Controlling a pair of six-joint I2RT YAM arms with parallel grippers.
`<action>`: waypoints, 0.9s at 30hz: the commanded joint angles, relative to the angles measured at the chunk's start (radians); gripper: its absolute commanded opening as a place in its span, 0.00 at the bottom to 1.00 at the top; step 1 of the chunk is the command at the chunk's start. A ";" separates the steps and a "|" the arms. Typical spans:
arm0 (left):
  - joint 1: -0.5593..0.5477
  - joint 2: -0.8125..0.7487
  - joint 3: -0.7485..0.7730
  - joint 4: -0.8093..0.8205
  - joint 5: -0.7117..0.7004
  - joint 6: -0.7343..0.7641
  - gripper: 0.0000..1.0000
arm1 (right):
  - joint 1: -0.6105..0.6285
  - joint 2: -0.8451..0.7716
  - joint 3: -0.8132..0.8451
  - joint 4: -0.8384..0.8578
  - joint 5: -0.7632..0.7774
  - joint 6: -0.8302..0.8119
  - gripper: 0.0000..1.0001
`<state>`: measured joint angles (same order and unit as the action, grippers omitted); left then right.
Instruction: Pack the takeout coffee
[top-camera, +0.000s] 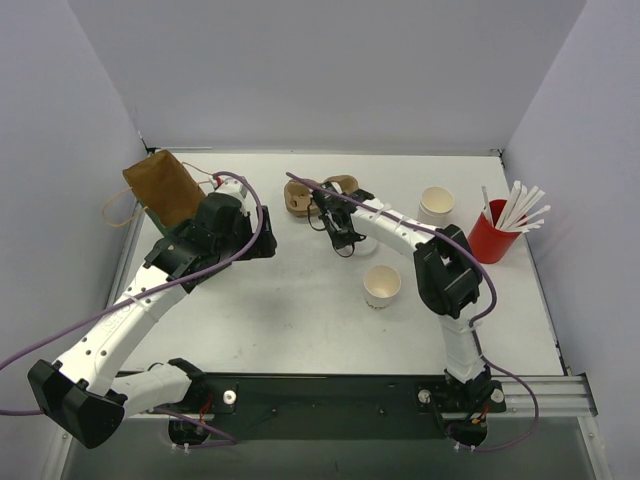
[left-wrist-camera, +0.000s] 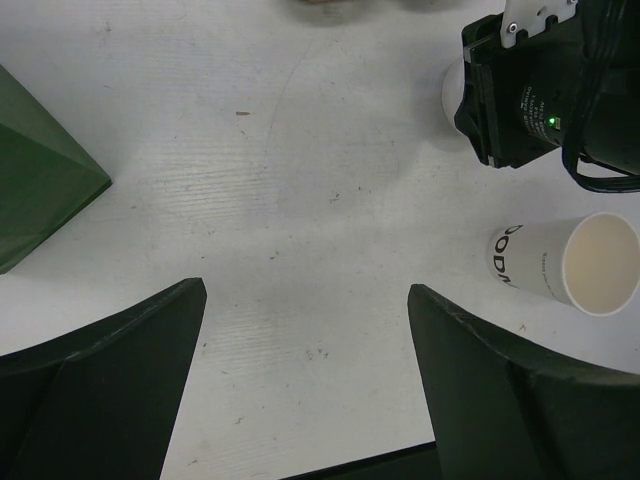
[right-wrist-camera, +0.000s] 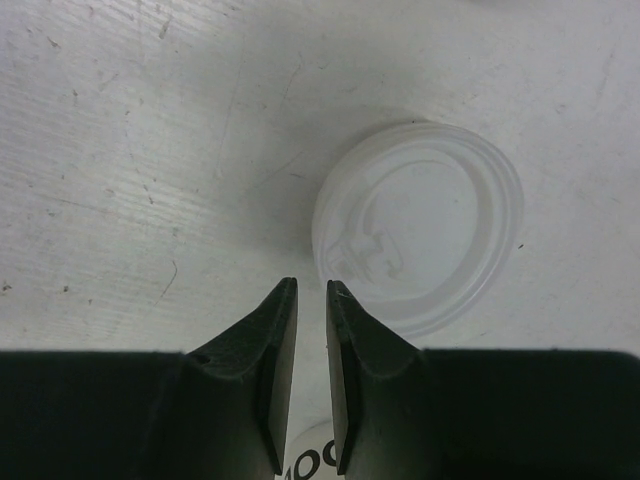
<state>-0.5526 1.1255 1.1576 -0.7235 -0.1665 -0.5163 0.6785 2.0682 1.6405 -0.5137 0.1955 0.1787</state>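
Observation:
Two white paper coffee cups stand upright on the table: one (top-camera: 382, 286) in the middle, also in the left wrist view (left-wrist-camera: 575, 265), and one (top-camera: 436, 205) further back right. A translucent plastic lid (right-wrist-camera: 420, 225) lies on the table. My right gripper (right-wrist-camera: 311, 290) (top-camera: 343, 240) has its jaws nearly together, and the lid lies beyond the fingertips. The brown pulp cup carrier (top-camera: 320, 193) sits just beyond it. My left gripper (left-wrist-camera: 305, 290) (top-camera: 262, 238) hangs wide open over bare table with nothing between its fingers.
A brown paper bag (top-camera: 165, 188) stands at the back left, behind my left arm. At the right edge is a red cup of white straws (top-camera: 495, 235). The right arm's black body (left-wrist-camera: 540, 90) half hides the lid in the left wrist view.

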 joint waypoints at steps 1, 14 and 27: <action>0.010 -0.024 0.010 0.012 0.009 0.007 0.93 | -0.014 0.012 0.019 -0.031 0.021 -0.010 0.14; 0.011 -0.021 0.007 0.012 0.010 0.002 0.93 | -0.023 0.041 0.022 -0.029 0.005 -0.018 0.12; 0.014 -0.016 0.005 0.018 0.016 0.002 0.93 | -0.028 0.063 0.027 -0.031 -0.002 -0.016 0.05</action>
<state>-0.5461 1.1255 1.1576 -0.7235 -0.1627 -0.5163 0.6598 2.1174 1.6409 -0.5144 0.1936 0.1699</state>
